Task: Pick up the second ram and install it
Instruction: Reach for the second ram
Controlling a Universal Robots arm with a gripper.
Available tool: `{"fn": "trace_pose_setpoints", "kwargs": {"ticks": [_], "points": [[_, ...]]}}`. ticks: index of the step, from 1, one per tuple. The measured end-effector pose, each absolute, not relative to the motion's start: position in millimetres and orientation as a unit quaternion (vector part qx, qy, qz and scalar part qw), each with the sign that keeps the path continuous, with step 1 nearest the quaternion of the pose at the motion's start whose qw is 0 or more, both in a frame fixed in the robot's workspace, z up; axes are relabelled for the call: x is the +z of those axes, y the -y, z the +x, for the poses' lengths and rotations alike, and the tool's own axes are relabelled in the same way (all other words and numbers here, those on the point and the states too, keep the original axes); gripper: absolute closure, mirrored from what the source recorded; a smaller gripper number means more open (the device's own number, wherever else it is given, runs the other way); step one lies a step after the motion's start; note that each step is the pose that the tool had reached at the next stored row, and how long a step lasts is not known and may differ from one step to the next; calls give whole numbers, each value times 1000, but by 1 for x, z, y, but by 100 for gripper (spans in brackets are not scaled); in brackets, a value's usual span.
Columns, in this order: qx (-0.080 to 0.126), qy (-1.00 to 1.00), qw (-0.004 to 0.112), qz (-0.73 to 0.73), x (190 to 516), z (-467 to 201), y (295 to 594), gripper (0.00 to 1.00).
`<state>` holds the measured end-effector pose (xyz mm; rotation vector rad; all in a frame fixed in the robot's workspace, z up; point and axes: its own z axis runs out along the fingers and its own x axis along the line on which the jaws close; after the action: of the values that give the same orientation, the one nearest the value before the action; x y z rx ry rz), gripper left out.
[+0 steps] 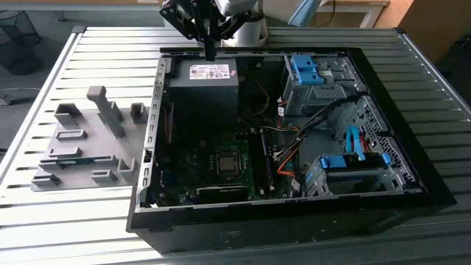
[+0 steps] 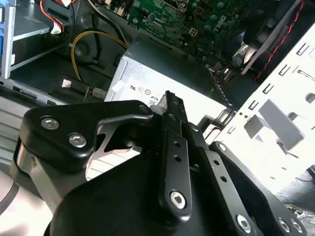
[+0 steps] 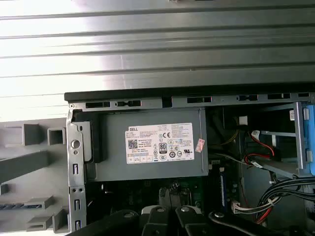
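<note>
The second ram (image 1: 76, 162) is a thin green strip lying in a grey holder on the fixture plate, at the exterior view's left, outside the open computer case (image 1: 294, 221). My gripper (image 1: 209, 53) hangs far from it, over the rear edge of the case just above the grey power supply (image 1: 202, 83). Its black fingers (image 2: 171, 105) are pressed together with nothing between them. Another memory stick (image 1: 263, 163) stands edge-on as a dark strip beside the green motherboard (image 1: 228, 165). Under my wrist lies the labelled power supply (image 3: 152, 145).
The grey fixture plate (image 1: 52, 185) carries several raised holder blocks, one a tall post (image 1: 107, 110). Inside the case are blue drive brackets (image 1: 305, 69), a lower drive cage (image 1: 353, 165) and loose orange and black cables (image 1: 290, 154). The slatted metal table (image 1: 74, 226) surrounds everything.
</note>
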<state>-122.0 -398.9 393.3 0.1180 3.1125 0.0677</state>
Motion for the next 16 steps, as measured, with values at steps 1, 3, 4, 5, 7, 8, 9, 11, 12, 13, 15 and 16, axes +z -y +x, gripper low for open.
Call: {"fn": "trace_pose_setpoints", "kwargs": {"ticks": [1,3,4,5,7,8,9,11,12,13,15,16], "points": [[22,-999,13,38,393,-122,399,89],[22,-999,13,38,393,-122,399,89],[22,-999,13,38,393,-122,399,89],[22,-999,13,38,393,-122,399,89],[22,-999,13,38,393,-123,399,89],[22,-999,13,38,393,-123,399,89],[22,-999,13,38,393,-123,399,89],[22,-999,13,38,393,-124,399,89],[22,-999,13,38,393,-125,399,89],[22,-999,13,38,393,-125,399,89],[22,-999,13,38,393,-126,399,89],[22,-999,13,38,393,-126,399,89]]}}
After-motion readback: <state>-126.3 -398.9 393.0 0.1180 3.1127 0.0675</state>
